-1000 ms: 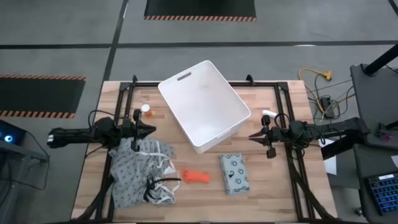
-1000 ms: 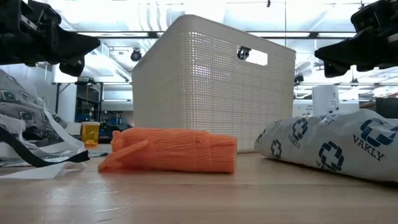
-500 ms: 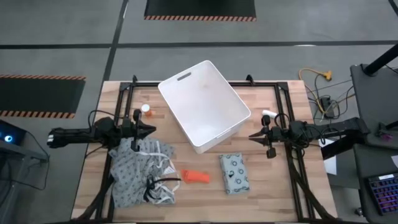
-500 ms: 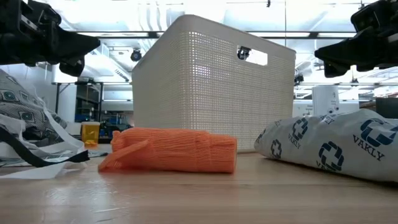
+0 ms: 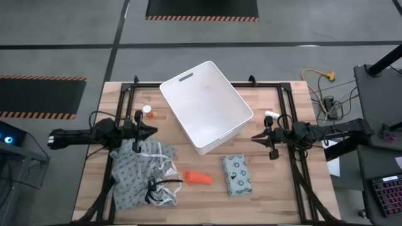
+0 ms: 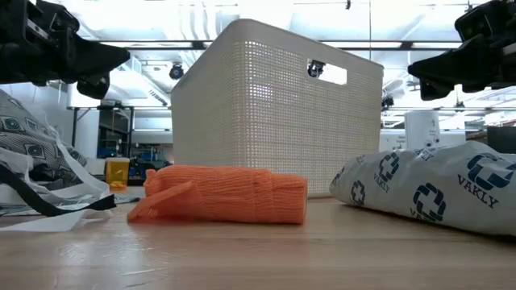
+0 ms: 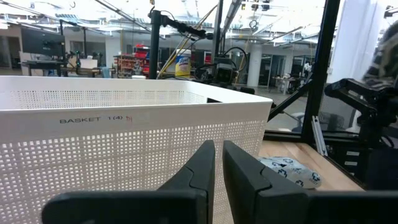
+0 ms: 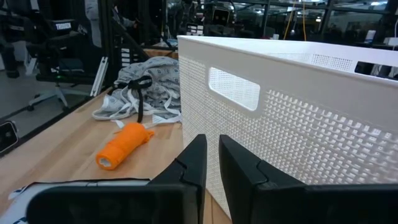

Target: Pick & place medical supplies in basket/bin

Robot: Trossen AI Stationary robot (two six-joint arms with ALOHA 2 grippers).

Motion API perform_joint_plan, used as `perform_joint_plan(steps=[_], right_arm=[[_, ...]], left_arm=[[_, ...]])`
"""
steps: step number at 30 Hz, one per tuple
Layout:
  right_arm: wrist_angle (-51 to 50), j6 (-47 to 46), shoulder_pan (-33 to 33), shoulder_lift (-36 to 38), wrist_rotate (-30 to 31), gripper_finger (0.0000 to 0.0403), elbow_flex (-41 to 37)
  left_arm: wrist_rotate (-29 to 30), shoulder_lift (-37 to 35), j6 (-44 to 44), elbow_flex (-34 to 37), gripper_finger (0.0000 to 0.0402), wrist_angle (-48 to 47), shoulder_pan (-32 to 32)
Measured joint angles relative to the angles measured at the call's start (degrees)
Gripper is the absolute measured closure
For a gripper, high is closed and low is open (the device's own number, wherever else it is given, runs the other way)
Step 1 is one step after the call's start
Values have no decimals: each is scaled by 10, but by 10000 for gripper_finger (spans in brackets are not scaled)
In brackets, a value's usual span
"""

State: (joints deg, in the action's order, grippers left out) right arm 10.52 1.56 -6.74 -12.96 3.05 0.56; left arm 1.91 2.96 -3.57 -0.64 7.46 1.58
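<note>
White plastic, and nothing inside it: the tub sits at the middle of the tabletop with a bare floor, so by the look of things no supply has gone in yet and the whole job is left.

The orange roll and the blue-grey packet lie on the wood just in front of the tub, close to each other but apart. A white-capped orange bottle stands off the tub's left side, and a small white piece lies off its right side. A heap of patterned grey cloth with dark ties spreads at the front left.

The left end effector hovers beside the tub, above the cloth's edge and near the bottle, fingers nearly together and holding nothing. The right end effector hovers at the tub's opposite side, near the white piece, also nearly closed and empty; the packet lies in front of it, a short way off.
</note>
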Motion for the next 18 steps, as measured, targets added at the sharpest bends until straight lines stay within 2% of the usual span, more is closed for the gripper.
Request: perform_joint_plan(steps=[10,11,16,18], right_arm=[[0,3,0,0,0,369,0],[2,41,0,0,3,369,0],[8,374,0,-2,29,369,0],[8,477,0,-3,30,369,0]], left_arm=[[0,0,0,0,387,0,0],[0,0,0,0,387,0,0],[0,0,0,0,387,0,0],[0,0,0,0,387,0,0]])
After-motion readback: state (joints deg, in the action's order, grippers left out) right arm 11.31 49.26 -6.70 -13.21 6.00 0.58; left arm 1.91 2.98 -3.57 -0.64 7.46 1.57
